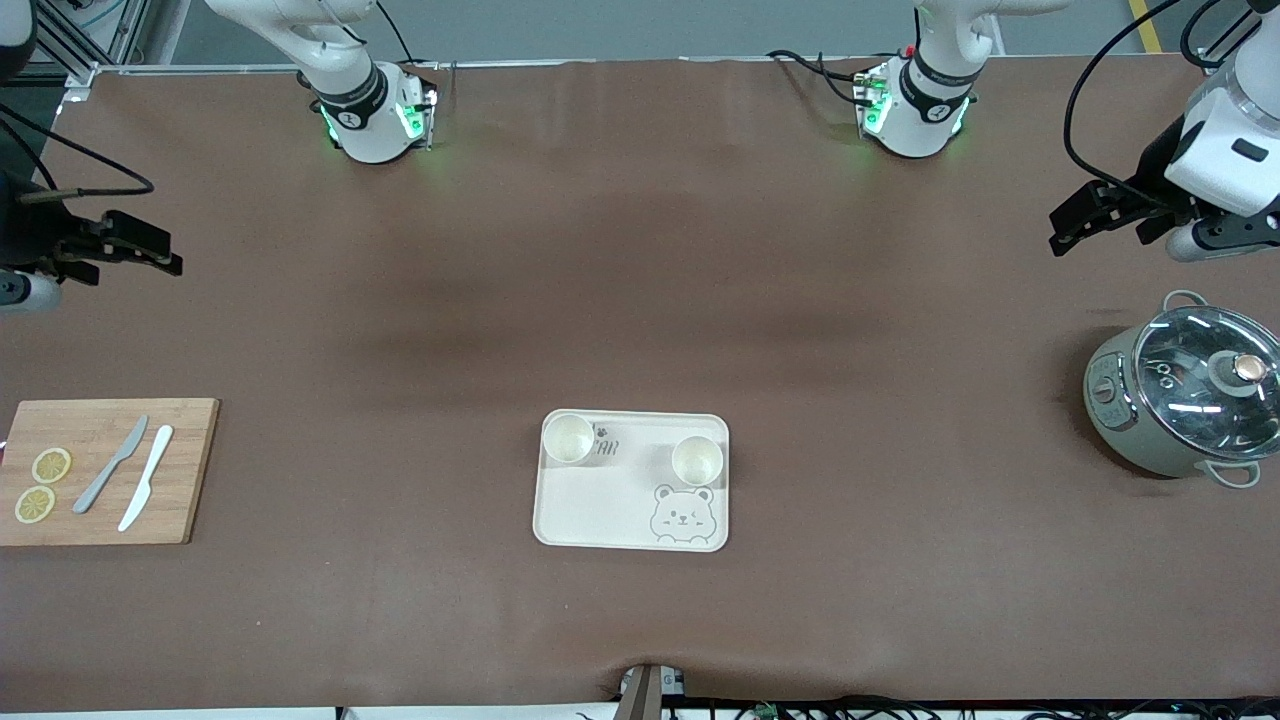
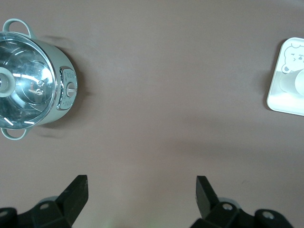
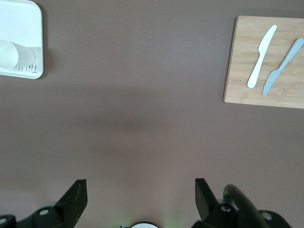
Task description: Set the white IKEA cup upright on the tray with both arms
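Left end effector (image 2: 141,194) apart | right end effector (image 3: 140,194) apart | two cups (image 1: 568,438) upright on tray (image 1: 600,510)

The tray (image 1: 632,500) carries grey printed lettering along the edge farther from the front camera, between the two white cups; one cup hides part of it, so only fragments show and the word cannot be read whole. No other text is legible.

two cups (image 1: 568,438) on tray (image 1: 600,510) | pot (image 1: 1180,400) toward left arm's end
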`<state>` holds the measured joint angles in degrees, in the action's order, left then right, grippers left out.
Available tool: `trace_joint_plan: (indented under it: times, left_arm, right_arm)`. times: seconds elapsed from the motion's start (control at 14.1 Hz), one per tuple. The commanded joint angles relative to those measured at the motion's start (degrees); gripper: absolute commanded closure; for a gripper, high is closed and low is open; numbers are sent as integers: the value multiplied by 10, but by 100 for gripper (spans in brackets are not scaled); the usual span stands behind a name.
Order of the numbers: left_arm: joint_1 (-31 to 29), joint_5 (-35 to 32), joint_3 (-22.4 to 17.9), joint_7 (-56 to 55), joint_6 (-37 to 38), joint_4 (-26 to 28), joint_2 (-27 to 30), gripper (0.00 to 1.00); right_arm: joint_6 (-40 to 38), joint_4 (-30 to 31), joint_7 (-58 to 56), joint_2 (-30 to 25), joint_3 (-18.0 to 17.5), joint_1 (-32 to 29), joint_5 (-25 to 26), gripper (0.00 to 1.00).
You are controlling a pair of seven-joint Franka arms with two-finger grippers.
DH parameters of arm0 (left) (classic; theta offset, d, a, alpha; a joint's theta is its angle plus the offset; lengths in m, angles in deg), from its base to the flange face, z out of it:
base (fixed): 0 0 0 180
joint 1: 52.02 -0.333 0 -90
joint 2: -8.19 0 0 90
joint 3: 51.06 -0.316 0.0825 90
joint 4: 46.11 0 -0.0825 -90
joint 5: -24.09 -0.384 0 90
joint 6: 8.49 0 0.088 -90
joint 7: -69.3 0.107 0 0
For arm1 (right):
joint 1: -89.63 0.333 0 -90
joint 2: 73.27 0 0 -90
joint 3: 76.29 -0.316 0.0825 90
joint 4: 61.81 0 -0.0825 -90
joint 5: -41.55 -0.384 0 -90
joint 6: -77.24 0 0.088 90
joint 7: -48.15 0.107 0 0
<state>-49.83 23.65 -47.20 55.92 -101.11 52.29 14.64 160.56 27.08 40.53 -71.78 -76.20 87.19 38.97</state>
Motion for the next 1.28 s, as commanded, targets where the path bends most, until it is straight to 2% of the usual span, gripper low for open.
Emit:
trace_joint_plan:
  times: [0.0, 0.21, 0.43, 0.78, 0.92, 1.21]
  left_arm:
    - [-5, 2, 1, 9, -5, -1, 3, 0]
    - [-5, 3, 1, 10, -5, -1, 1, 0]
    - [-4, 3, 1, 10, -5, -1, 0, 0]
    - [-12, 4, 0, 11, -3, -12, -6, 0]
    - [-16, 2, -1, 11, 1, -12, -6, 0]
    - [-14, 1, 0, 8, 1, -35, -21, 0]
  right_arm:
    - [1, 40, -10, -31, -13, -3, 15, 0]
    - [-18, 59, -10, -50, -17, 15, 18, 0]
    - [-12, 9, -11, -27, -11, 23, 75, 0]
    - [11, -4, -12, -18, -14, 13, 62, 0]
    - [4, -9, -15, -19, -11, 10, 15, 0]
    - [2, -19, -12, -23, -11, 10, 19, 0]
